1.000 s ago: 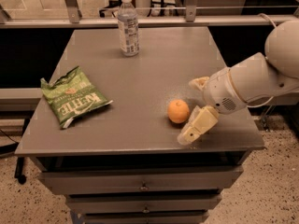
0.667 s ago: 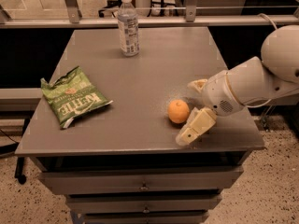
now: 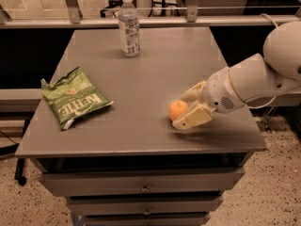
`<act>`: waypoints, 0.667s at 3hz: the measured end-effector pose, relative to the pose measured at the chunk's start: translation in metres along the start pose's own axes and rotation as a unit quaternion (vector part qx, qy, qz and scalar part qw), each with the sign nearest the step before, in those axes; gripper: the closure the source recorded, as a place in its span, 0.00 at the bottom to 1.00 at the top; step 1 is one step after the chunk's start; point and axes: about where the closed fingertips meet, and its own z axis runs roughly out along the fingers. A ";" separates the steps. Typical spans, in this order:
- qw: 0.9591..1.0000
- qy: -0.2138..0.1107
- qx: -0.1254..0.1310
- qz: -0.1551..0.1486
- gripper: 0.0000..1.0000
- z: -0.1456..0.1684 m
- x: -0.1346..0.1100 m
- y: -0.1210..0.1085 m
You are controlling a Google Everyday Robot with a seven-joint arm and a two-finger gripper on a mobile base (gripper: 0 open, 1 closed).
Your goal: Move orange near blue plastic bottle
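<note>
The orange lies on the grey table top, towards its front right. My gripper reaches in from the right at table height. It is half open and closing, with one pale finger behind the orange and the other in front of it, so the orange sits between the tips. The blue plastic bottle, clear with a white cap, stands upright at the back of the table, far from the orange.
A green chip bag lies flat at the left front of the table. A metal rail runs along the back edge behind the bottle. Drawers sit under the table top.
My gripper has slid a little to the left, so its fingers now reach further along both sides of the orange. The orange, bottle and bag have not moved.
</note>
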 end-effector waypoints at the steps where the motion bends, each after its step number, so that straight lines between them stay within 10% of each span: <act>1: 1.000 0.000 0.004 0.002 0.64 -0.005 -0.003 -0.003; 2: 1.000 -0.001 0.015 -0.002 0.87 -0.018 -0.007 -0.010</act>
